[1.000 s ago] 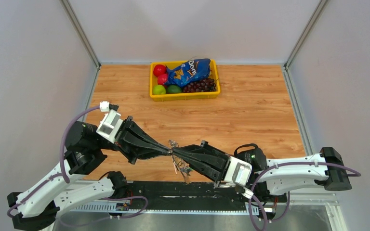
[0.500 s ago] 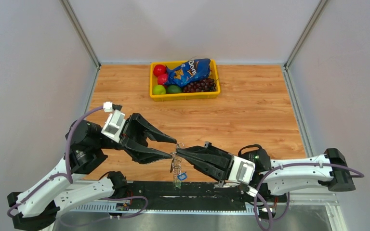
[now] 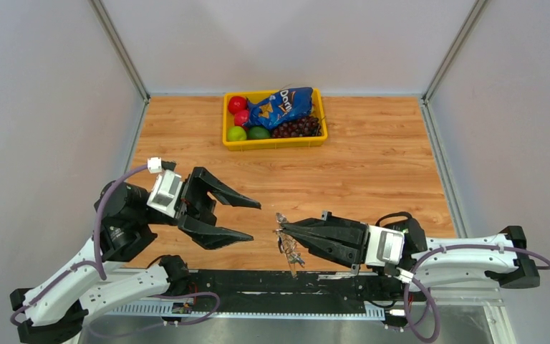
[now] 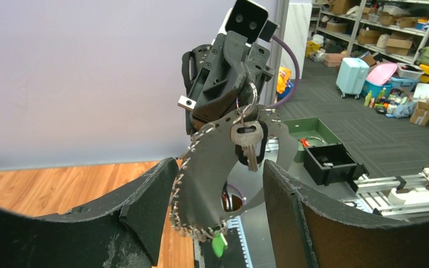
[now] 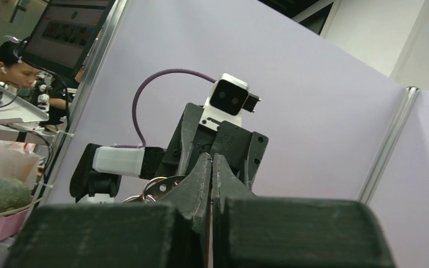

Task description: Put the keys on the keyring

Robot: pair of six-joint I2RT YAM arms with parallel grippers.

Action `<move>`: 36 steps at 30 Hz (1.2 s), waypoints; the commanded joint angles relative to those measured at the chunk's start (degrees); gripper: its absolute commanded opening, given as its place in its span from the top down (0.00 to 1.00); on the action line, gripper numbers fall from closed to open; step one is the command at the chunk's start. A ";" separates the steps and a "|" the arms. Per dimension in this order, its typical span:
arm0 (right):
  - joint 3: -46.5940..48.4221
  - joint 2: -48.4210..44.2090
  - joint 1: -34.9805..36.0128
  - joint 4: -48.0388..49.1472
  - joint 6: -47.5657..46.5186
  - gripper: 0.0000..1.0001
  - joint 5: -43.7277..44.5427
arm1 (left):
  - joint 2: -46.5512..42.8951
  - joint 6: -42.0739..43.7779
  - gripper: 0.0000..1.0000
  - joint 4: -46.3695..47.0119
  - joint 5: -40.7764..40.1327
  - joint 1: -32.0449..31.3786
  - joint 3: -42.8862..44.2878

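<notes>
Right gripper pressed together, pinching the keyring at its tips, held in the air above the near edge of the table. Keys dangle beneath the ring. Left gripper spread wide, holding nothing, facing the bunch, near but apart.

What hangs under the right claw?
Under the right claw, a silver key dangles off the keyring, with a beaded chain and green tag. The shut claw itself covers the pinched spot.
</notes>
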 commanded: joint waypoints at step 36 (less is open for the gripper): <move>12.11 1.61 -0.17 -14.96 14.17 1.00 -11.99 | 10.34 -16.60 0.42 33.83 23.50 -0.09 -6.90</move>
